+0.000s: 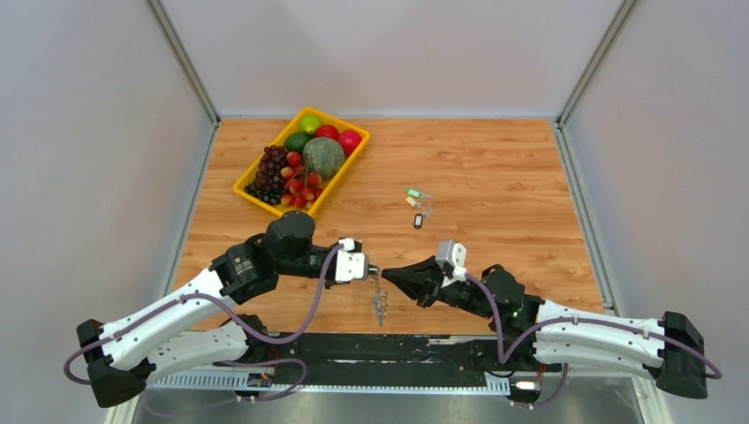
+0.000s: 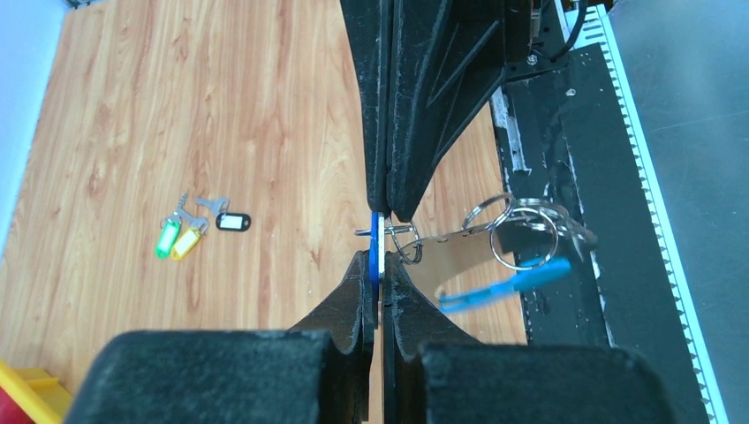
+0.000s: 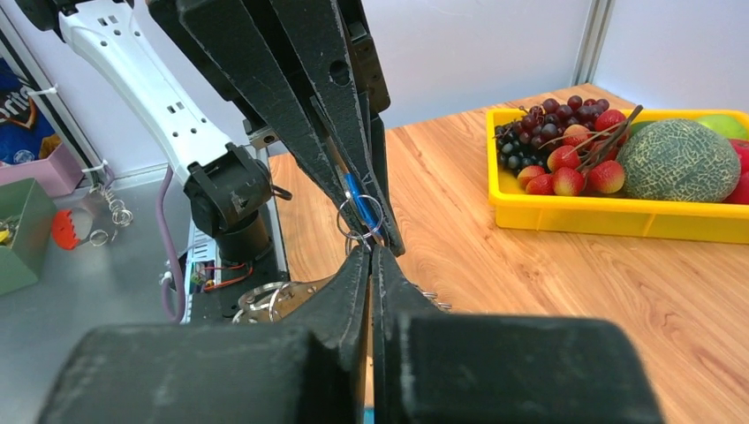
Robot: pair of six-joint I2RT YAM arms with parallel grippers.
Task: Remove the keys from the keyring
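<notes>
left wrist: left end effector point(image 2: 378, 268) pinches blue key, right end effector point(image 2: 389, 210) holds keyring.

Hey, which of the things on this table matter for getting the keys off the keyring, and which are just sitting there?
Job: keyring, held by the right gripper; blue tag, pinched by the left gripper; green-tagged key, yellow-tagged key, black-tagged key, already off.
Lying about: yellow fruit tray.

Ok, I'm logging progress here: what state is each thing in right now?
Left pincer: shut on blue key.
Right pincer: shut on keyring.
Keyring: held up between the pincers, rings dangling.
Three loose keys: off the ring, lying on the table.
Fruit tray: full.
</notes>
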